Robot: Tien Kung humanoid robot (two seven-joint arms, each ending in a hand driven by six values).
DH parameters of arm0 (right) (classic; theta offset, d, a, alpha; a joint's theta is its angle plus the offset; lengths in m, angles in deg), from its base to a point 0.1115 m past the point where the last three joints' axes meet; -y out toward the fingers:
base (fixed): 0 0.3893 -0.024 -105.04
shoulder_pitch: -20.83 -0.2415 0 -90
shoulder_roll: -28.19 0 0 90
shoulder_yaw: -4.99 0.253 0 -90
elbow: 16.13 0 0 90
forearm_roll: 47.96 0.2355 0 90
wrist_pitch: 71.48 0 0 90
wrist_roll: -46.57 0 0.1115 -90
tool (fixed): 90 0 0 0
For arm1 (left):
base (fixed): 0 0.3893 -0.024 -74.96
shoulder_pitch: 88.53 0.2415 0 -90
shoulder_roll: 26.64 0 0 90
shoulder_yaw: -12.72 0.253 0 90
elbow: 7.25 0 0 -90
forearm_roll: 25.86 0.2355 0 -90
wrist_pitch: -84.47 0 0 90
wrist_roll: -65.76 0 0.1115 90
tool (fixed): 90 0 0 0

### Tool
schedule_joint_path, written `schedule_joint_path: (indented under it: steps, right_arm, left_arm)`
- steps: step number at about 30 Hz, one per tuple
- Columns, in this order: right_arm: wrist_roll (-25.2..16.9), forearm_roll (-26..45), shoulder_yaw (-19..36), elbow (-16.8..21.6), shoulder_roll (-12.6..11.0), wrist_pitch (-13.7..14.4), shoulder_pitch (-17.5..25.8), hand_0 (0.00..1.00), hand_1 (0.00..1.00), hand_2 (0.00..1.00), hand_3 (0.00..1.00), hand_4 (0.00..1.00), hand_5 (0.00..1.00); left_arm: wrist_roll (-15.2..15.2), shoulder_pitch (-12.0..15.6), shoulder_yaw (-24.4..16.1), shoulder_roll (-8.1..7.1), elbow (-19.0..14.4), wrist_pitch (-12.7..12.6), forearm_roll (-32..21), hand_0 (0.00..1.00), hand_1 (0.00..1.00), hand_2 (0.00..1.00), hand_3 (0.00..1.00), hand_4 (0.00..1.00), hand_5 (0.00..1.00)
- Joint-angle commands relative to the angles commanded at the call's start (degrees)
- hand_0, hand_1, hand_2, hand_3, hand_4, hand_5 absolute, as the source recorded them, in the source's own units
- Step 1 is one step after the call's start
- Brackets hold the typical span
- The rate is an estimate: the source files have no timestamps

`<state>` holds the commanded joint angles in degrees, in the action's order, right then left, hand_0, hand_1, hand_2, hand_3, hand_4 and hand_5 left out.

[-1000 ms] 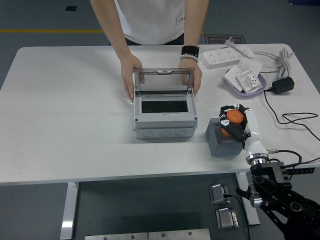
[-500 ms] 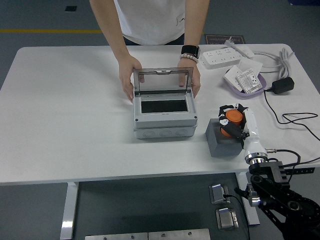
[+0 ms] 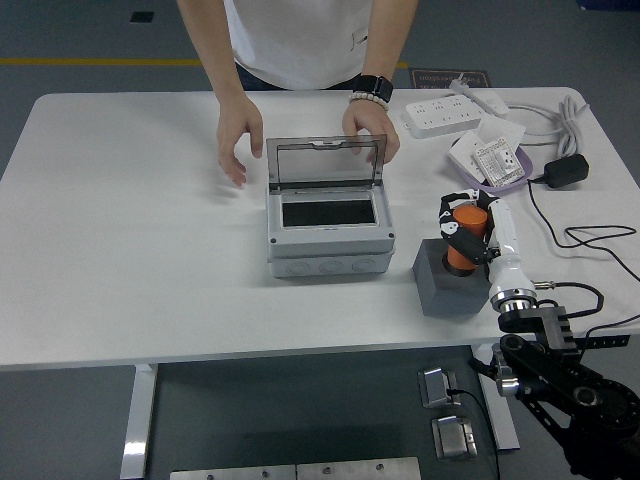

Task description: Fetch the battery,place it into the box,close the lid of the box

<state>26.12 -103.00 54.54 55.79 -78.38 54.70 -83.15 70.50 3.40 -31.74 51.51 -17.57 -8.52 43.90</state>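
At right of centre on the white worktop (image 3: pixel 130 260), one right hand (image 3: pixel 468 238) gripping one orange cylindrical battery (image 3: pixel 464 236) above one grey block holder (image 3: pixel 448 280), one grey plastic box (image 3: pixel 328 235) with clear lid (image 3: pixel 325 162) raised, two person's hands (image 3: pixel 238 138) beside it.

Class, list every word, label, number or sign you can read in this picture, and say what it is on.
None can be read.
White card in the purple tray: print too small.
Dark floor sign behind the table: text blurred.
Shirt: small mark, unreadable.

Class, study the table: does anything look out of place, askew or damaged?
Nothing stands out. The box sits square with its lid upright, and the right robot hand grips the orange battery upright in its grey holder.
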Motion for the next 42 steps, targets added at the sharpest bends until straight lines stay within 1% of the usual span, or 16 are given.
schedule_joint_path:
  steps: [3, 5, 6, 10, 12, 14, 17, 20, 23, 26, 30, 32, 36, 42]
  right_arm:
    - [0.8, -1.0, -0.1, 0.0, -0.2, 0.4, -1.0, 0.111, 0.226, 0.250, 0.261, 0.002, 0.002]
    - [2.3, -2.8, -0.1, 0.1, -0.4, 0.8, -1.8, 0.111, 0.226, 0.250, 0.261, 0.002, 0.002]
    - [3.2, -3.9, -0.1, 0.3, -0.5, 0.8, -2.2, 0.109, 0.224, 0.250, 0.242, 0.002, 0.002]
    - [8.7, -10.5, 0.0, 1.6, -1.6, 0.8, -4.2, 0.109, 0.224, 0.250, 0.242, 0.002, 0.002]
    - [12.3, -14.8, 0.0, 2.4, -2.2, 0.4, -5.5, 0.108, 0.221, 0.247, 0.236, 0.002, 0.002]
    - [16.6, -19.2, -0.5, 3.0, -2.8, -1.2, -7.1, 0.108, 0.221, 0.247, 0.236, 0.002, 0.002]
    - [22.7, -25.6, -1.7, 3.0, -3.6, -4.4, -9.4, 0.108, 0.221, 0.247, 0.236, 0.002, 0.002]
    - [29.0, -32.5, -3.6, 2.5, -4.3, -8.1, -12.1, 0.106, 0.220, 0.246, 0.232, 0.002, 0.002]
    - [34.1, -39.2, -5.1, 2.1, -4.7, -11.2, -14.2, 0.106, 0.220, 0.246, 0.232, 0.002, 0.002]
    - [38.3, -45.0, -6.7, 1.8, -4.5, -13.5, -16.3, 0.105, 0.218, 0.244, 0.232, 0.002, 0.002]
    - [43.4, -51.6, -9.7, 1.3, -3.3, -15.4, -19.7, 0.104, 0.219, 0.246, 0.233, 0.002, 0.002]
    - [44.6, -53.8, -11.0, 1.1, -2.6, -15.8, -20.9, 0.104, 0.219, 0.246, 0.233, 0.002, 0.002]
    - [46.0, -55.9, -14.1, 0.4, -0.2, -16.5, -23.4, 0.105, 0.220, 0.249, 0.232, 0.002, 0.002]
    - [46.6, -55.3, -18.1, -1.4, 3.8, -17.1, -26.1, 0.105, 0.221, 0.250, 0.239, 0.002, 0.002]
  left_arm:
    - [0.0, 0.0, -0.1, -0.01, 0.0, 0.0, 0.1, 0.392, 0.584, 0.522, 0.497, 0.002, 0.002]
    - [0.0, 0.0, -0.1, -0.02, 0.0, 0.1, 0.2, 0.392, 0.584, 0.522, 0.497, 0.002, 0.002]
    - [0.0, 0.0, -0.1, -0.03, 0.0, 0.1, 0.2, 0.391, 0.584, 0.522, 0.496, 0.002, 0.002]
    - [0.1, 0.0, -0.2, -0.10, 0.0, 0.1, 0.4, 0.391, 0.584, 0.522, 0.496, 0.002, 0.002]
    - [0.1, -0.1, -0.2, -0.14, 0.0, 0.1, 0.4, 0.390, 0.585, 0.522, 0.496, 0.002, 0.002]
    - [0.2, -0.1, -0.3, -0.16, 0.0, 0.1, 0.5, 0.390, 0.585, 0.522, 0.496, 0.002, 0.002]
    - [0.2, -0.2, -0.3, -0.21, 0.0, 0.2, 0.4, 0.390, 0.585, 0.522, 0.496, 0.002, 0.002]
    - [0.3, -0.2, -0.2, -0.30, 0.0, 0.3, 0.3, 0.390, 0.585, 0.522, 0.496, 0.002, 0.002]
    - [0.3, -0.2, -0.2, -0.41, 0.0, 0.3, 0.3, 0.390, 0.585, 0.522, 0.496, 0.002, 0.002]
    - [0.5, -0.1, -0.6, -0.53, 0.0, 0.4, 0.5, 0.392, 0.585, 0.523, 0.497, 0.002, 0.002]
    - [0.6, -0.1, -0.9, -0.72, 0.0, 0.5, 0.8, 0.390, 0.585, 0.523, 0.497, 0.002, 0.002]
    - [0.7, -0.1, -0.9, -0.81, 0.0, 0.5, 0.8, 0.390, 0.585, 0.523, 0.497, 0.002, 0.002]
    - [0.7, -0.2, -0.8, -0.98, 0.0, 0.6, 0.7, 0.392, 0.586, 0.524, 0.498, 0.002, 0.002]
    - [0.8, -0.2, -0.6, -1.14, 0.0, 0.8, 0.6, 0.390, 0.586, 0.524, 0.497, 0.002, 0.002]
